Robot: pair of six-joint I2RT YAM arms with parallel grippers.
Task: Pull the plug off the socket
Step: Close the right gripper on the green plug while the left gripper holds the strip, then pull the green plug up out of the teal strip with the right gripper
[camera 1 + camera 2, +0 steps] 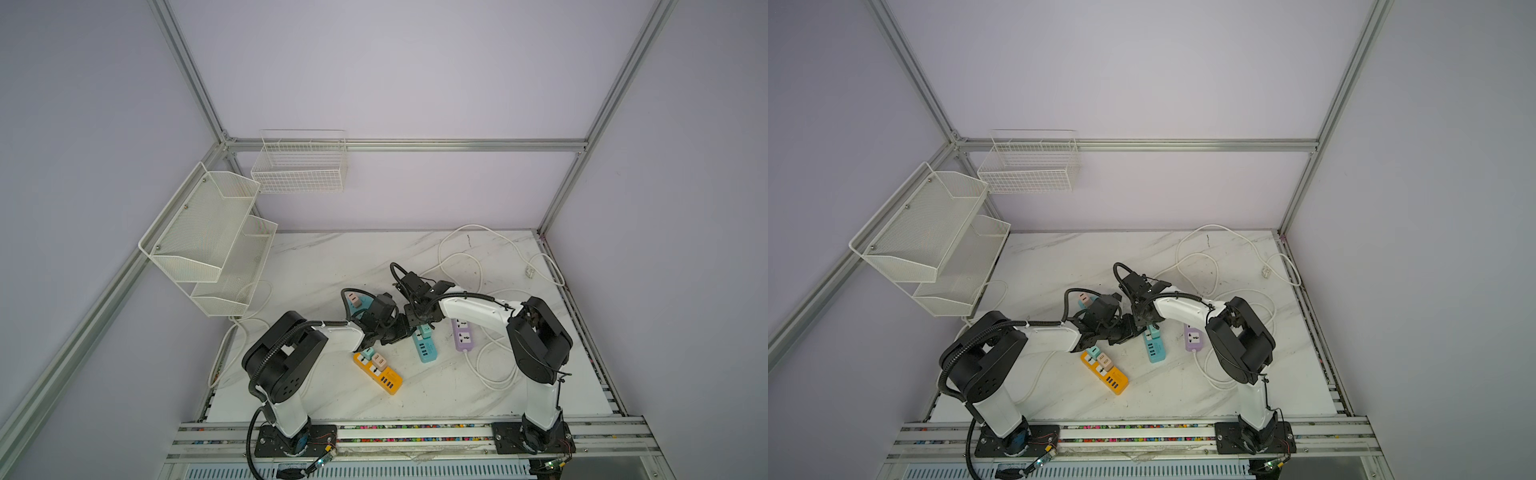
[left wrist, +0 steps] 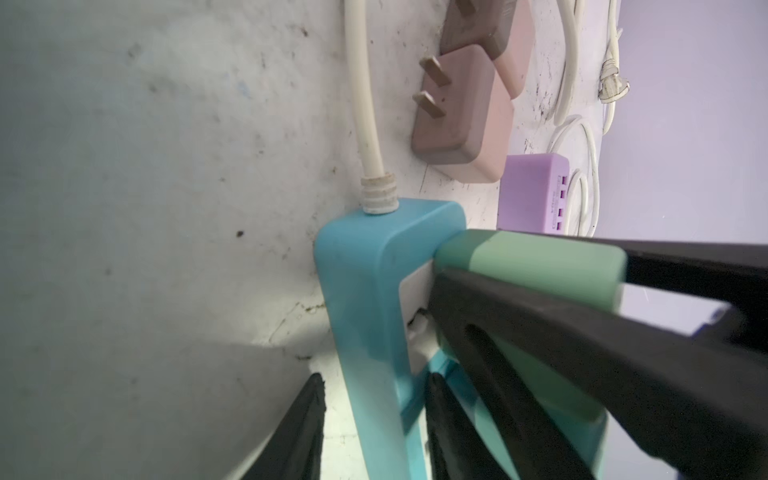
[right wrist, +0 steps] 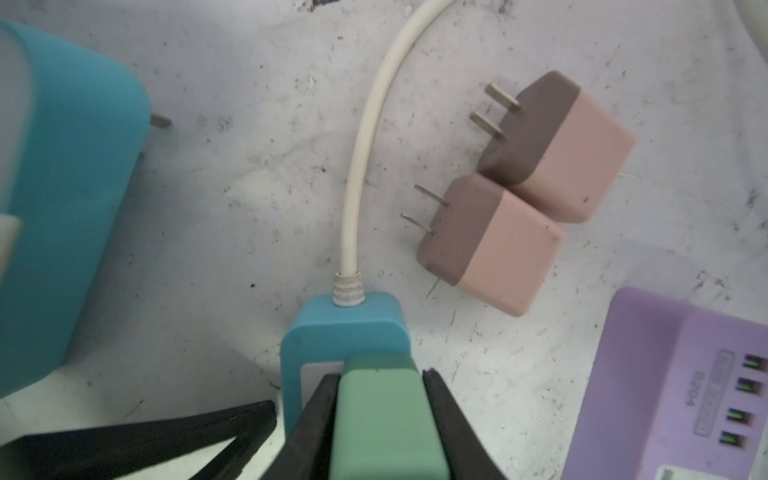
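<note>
The plug (image 3: 380,419) has its prongs hidden inside the teal strip (image 3: 316,332), and its rear runs past the right wrist view's edge. The purple strip (image 3: 648,374) and a blurred blue block (image 3: 70,187) are cut off there too; the purple strip's label (image 3: 710,399) is too blurred to read.

Found middle power strip (image 1: 424,351) flat on tabletop (image 1: 332,257), between left power strip (image 1: 378,372) and right power strip (image 1: 463,337). Noted charger plug (image 3: 382,415) seated in middle power strip, at cord (image 3: 365,145) end. Saw two seated plugs (image 1: 378,361) on left power strip. Spotted loose plug (image 3: 490,245) touching second loose plug (image 3: 557,145), on tabletop between cord and right power strip.
</note>
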